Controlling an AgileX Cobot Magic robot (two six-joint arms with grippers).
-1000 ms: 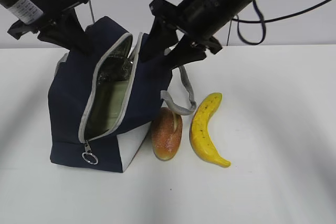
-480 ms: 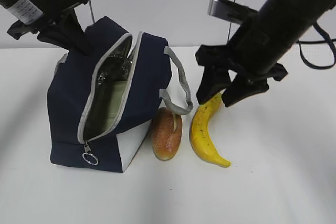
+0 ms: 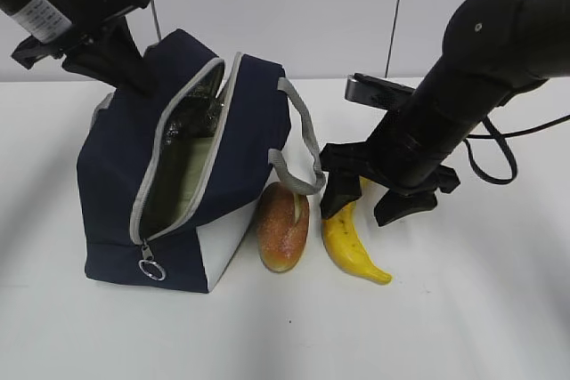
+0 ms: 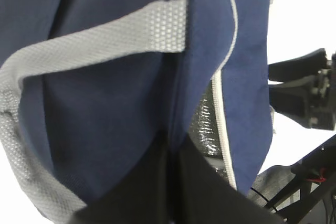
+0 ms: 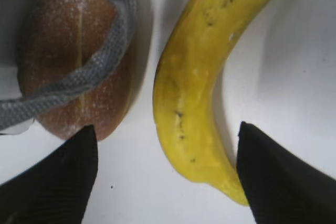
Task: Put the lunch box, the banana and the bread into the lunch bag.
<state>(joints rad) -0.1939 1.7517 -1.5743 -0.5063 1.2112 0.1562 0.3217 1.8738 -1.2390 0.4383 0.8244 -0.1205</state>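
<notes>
Swung away from the lunch bag point(image 3: 178, 166) mouth and dropped, right gripper point(image 3: 367, 206) now spread astride the banana point(image 3: 350, 242) lying beside the bag past the bread point(image 3: 283, 227), grasp apparently next; left gripper point(image 3: 111, 51) pinching bag's rim.

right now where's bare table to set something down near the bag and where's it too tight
Free: the table right of the banana, and the front strip below the lunch bag. Crowded: the bread sits against the bag under a grey strap, with the banana close beside it and the open right gripper straddling the banana.
</notes>
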